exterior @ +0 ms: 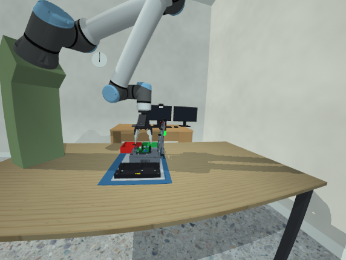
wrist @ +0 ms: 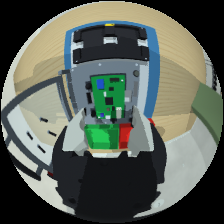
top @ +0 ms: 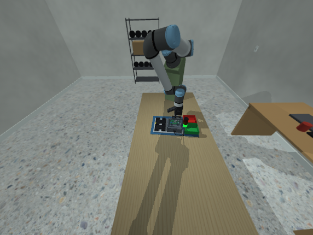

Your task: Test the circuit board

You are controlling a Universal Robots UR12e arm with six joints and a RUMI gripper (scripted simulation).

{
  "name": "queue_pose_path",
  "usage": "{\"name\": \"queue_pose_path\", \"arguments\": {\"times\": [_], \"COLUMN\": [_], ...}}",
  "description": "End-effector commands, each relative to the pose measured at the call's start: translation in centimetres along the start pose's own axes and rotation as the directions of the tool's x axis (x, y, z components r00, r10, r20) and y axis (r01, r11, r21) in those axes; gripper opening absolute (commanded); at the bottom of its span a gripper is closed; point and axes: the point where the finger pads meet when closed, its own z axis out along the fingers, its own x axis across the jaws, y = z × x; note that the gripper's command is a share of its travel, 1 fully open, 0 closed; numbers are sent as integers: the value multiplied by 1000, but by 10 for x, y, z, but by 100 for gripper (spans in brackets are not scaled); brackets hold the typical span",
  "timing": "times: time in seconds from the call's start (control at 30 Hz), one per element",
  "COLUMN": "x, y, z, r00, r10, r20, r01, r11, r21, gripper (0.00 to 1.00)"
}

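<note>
The green board (top: 174,122) (exterior: 143,149) (wrist: 116,92) lies component side up in the grey tester (exterior: 145,159) (wrist: 79,75). Its white connector (wrist: 119,112) is at the end nearest the bins. The tester's lid (exterior: 162,139) (wrist: 30,94) stands open. The signal light (top: 185,125) (exterior: 164,133) glows green. My gripper (exterior: 143,141) (wrist: 108,107) is open and empty, pointing down, with its fingertips just above the board's bin-side end, one to each side. The pins and the lone black post cannot be made out clearly.
The green bin (top: 191,130) (wrist: 101,137) and the red bin (top: 190,119) (exterior: 127,147) (wrist: 124,137) stand side by side beyond the tester. The black tray (exterior: 137,172) (wrist: 110,50) on the opposite side holds no board. The raised lid is close beside my gripper.
</note>
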Motion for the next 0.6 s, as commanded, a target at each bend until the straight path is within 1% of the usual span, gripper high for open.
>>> {"name": "queue_pose_path", "arguments": {"times": [0.0,0.17,0.37,0.57], "x": [-2,-2,-2,-2], "y": [-3,-5,-4,-4], "z": [22,37,41,40], "r00": [1000,1000,1000,1000], "r10": [1,1,0,0], "r20": [2,2,3,2], "r01": [-1,-1,0,0], "r11": [1000,1000,1000,1000], "r21": [0,1,0,0], "gripper": [59,59,59,59]}}
